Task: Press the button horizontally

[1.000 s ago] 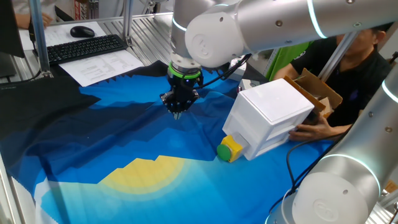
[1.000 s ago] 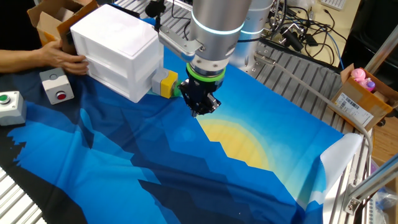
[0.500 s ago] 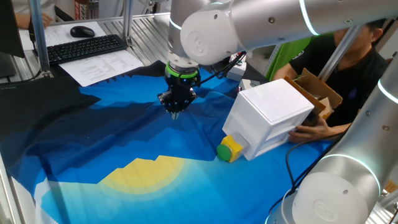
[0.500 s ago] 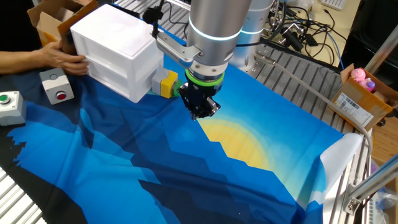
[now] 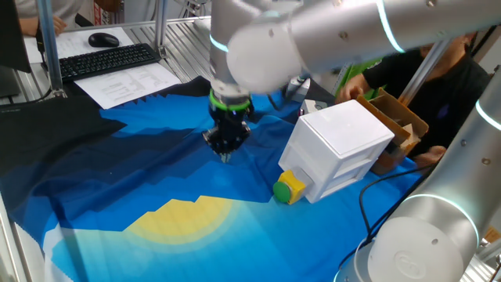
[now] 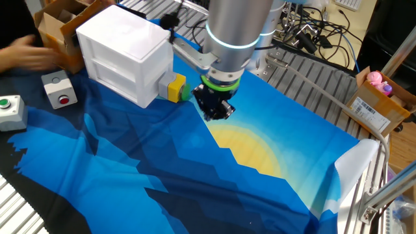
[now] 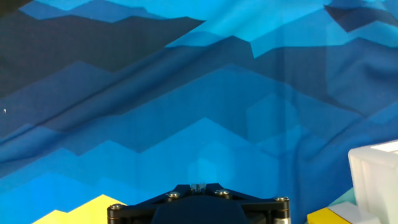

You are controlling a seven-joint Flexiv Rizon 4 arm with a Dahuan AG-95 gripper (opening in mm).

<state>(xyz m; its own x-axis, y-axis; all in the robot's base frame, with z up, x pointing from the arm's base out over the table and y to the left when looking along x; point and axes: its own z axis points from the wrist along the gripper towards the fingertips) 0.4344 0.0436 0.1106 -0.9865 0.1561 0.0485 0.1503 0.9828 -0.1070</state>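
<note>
Since the earlier frame your arm has dropped lower over the blue cloth (image 5: 117, 180) and the person's hand has left the white box (image 5: 340, 149).

Your gripper (image 5: 227, 150) points straight down above the cloth-covered tabletop, wrist vertical, at about 10 o'clock from the button (image 5: 280, 189) and apart from it. The fingers are closed. Green-capped in its yellow housing (image 6: 175, 87), the button sits low on the box's side face, at about 9 o'clock of the gripper in the other fixed view.
</note>
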